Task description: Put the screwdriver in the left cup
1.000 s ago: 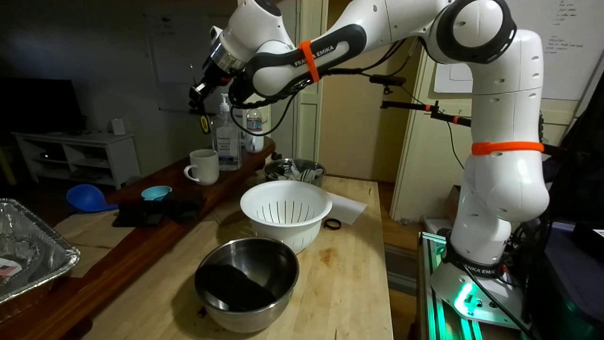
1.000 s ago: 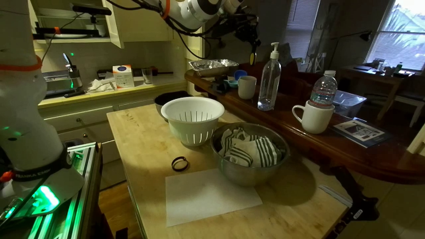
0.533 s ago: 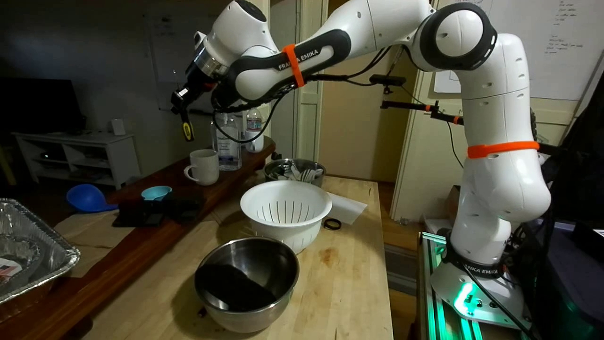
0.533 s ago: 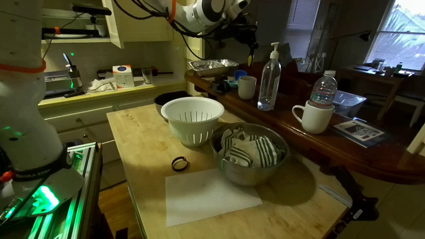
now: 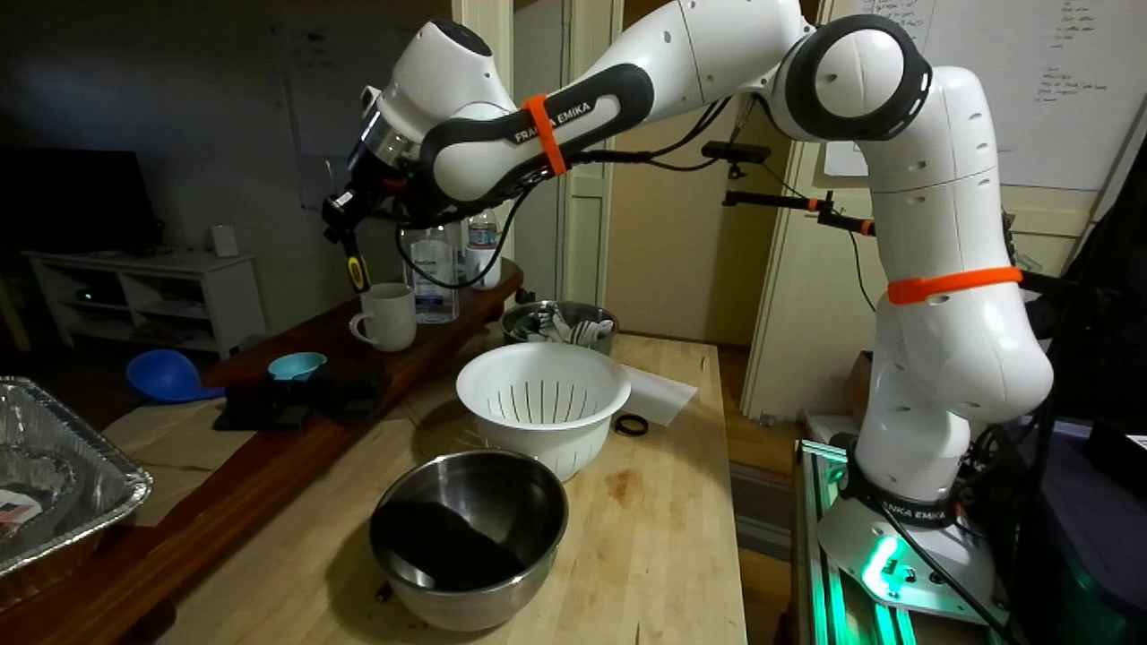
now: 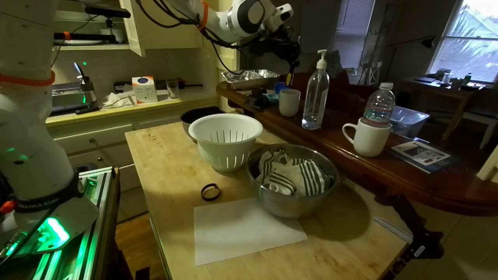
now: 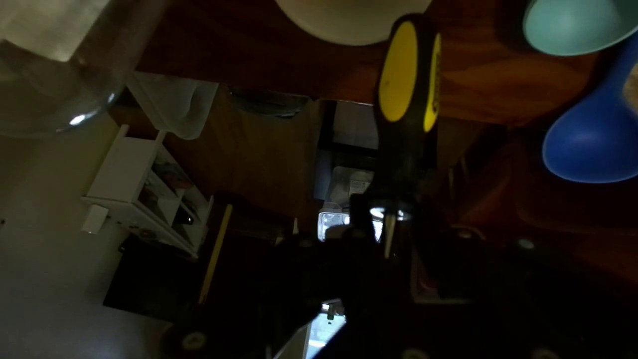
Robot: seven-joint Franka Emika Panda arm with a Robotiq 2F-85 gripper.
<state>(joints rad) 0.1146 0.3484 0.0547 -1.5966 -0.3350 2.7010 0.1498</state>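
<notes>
The screwdriver, with a black and yellow handle, hangs handle down from my gripper in both exterior views; its handle also shows in the wrist view. My gripper is shut on it near the shaft end of the handle. The left cup, a small white mug, stands on the dark wooden ledge, also in the other views. In an exterior view the handle's lower end is just above the cup's rim; in the wrist view it overlaps the cup's edge. The cup's inside is hidden.
A tall sanitizer pump bottle stands beside the cup. Another white mug holds a water bottle. A light-blue bowl and a blue ladle lie nearby. A white colander and metal bowls stand on the lower table.
My gripper has come down and outward with the screwdriver in it, bringing the handle's end close to the cup's rim. The cup and other objects have not moved.
</notes>
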